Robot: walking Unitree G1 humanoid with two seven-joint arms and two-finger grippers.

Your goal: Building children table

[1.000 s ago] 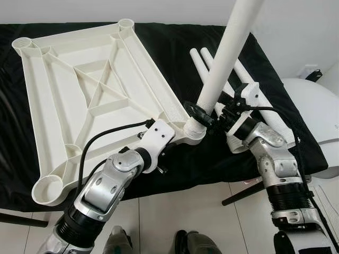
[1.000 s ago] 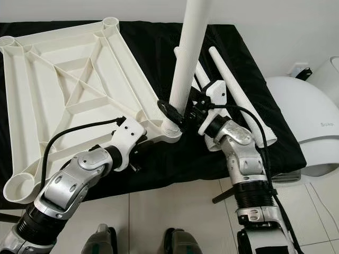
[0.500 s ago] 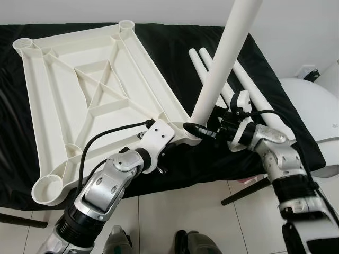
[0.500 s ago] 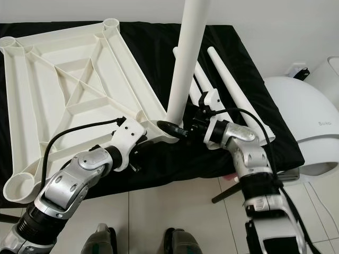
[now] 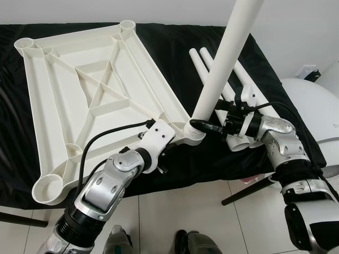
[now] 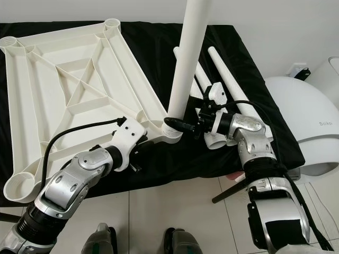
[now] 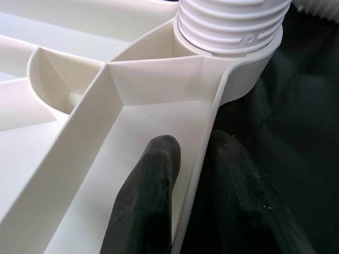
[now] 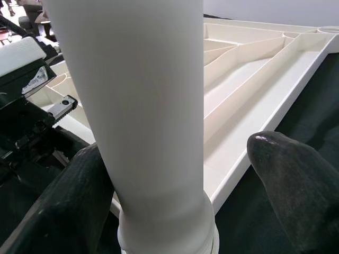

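Left eye view: white tabletop (image 5: 95,100) upside down on a bench under a black cloth (image 5: 175,47), ribs facing up, round sockets at the corners. Upright white leg (image 5: 225,58) standing in the near right corner socket (image 5: 195,132), leaning slightly toward the upper right. Three more loose legs (image 5: 243,79) lying side by side on the cloth beyond it. Left gripper (image 5: 168,138) down at the tabletop's near edge just beside that socket. Right gripper (image 5: 204,126) reaching in from the right, jaws at the base of the upright leg. White rounded appliance (image 5: 312,106) on the tiled floor to the right.

Right eye view: same layout; right gripper's black fingers (image 6: 177,124) at the leg's foot just above the socket, silver forearm (image 6: 254,143) angled back over the bench edge. Left forearm (image 6: 74,180) rising from below with a black cable (image 6: 69,135) looping over it.

Left wrist view: two black fingers (image 7: 145,206) astride the tabletop's thin outer rim (image 7: 201,169), one inside the tray, one outside over the cloth, jaws pinching that rim. Threaded leg end (image 7: 230,24) seated in the socket close ahead.

Right wrist view: leg (image 8: 143,106) between the two fingers (image 8: 288,180), jaws spread; one finger against the leg, the other clear of it.
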